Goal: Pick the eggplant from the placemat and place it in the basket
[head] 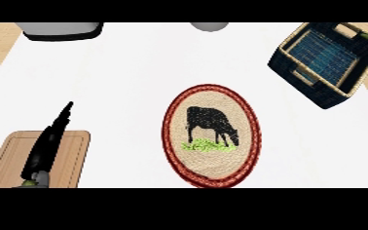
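Hands first: only a grey edge of what seems the left hand shows, at lower left, so their state cannot be told. At lower left a wooden cutting board [72, 151] lies on the white bench [122, 78]. Across it slants a long, dark, tapering thing with a green lower end, which I take for the eggplant [49, 141], though not surely. The oval placemat [215, 102] at centre carries only its printed cow, so the task's thing seems to sit off it. The basket [316, 90] stands at upper right, open-topped and well apart, with bare bench between. A grey box [61, 29] at upper left and a round grey object [210, 26] at top centre block nothing.
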Controlling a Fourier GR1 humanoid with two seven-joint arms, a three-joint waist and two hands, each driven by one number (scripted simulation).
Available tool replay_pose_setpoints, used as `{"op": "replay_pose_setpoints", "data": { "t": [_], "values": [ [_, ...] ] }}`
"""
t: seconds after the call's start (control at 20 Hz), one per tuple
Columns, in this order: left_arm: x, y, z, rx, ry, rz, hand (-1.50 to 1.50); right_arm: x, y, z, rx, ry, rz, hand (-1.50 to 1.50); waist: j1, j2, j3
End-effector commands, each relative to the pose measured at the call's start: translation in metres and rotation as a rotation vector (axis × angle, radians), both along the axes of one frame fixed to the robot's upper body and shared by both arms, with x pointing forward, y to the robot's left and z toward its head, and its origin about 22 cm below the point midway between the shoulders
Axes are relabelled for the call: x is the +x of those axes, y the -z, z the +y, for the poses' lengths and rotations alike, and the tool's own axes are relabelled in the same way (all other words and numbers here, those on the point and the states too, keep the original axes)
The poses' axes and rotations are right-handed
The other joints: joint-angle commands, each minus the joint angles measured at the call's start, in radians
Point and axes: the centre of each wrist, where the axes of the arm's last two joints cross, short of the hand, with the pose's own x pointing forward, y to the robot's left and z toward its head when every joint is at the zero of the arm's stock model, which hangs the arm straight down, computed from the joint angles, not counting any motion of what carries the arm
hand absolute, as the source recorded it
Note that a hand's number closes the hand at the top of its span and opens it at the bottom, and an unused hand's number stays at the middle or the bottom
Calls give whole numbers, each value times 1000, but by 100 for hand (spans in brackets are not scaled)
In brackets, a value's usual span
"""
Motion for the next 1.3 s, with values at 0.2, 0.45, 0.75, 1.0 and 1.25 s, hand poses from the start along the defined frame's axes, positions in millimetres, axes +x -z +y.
{"op": "replay_pose_setpoints", "data": {
  "t": [0.2, 0.45, 0.75, 1.0, 1.25],
  "values": [
    [-3, -4, 8, 7, 7, -14, 0, -27, -119, -75, 240, -239, 42, 150, 15, 4, -2],
    [17, -1, -15, 4, 47, -29, 0, -60, -145, -136, 319, -280, 121, 150, 47, 23, -3],
    [21, -10, -41, 7, 94, -27, 0, -50, -167, -137, 333, -269, 223, 150, 98, 25, -4],
    [13, -12, -19, 4, 93, -36, 0, -18, -157, -114, 295, -303, 290, 150, 91, 21, -5],
    [23, -1, -19, -8, 86, -23, 0, 14, -162, -85, 278, -272, 293, 150, 85, 22, -6]
  ]
}}
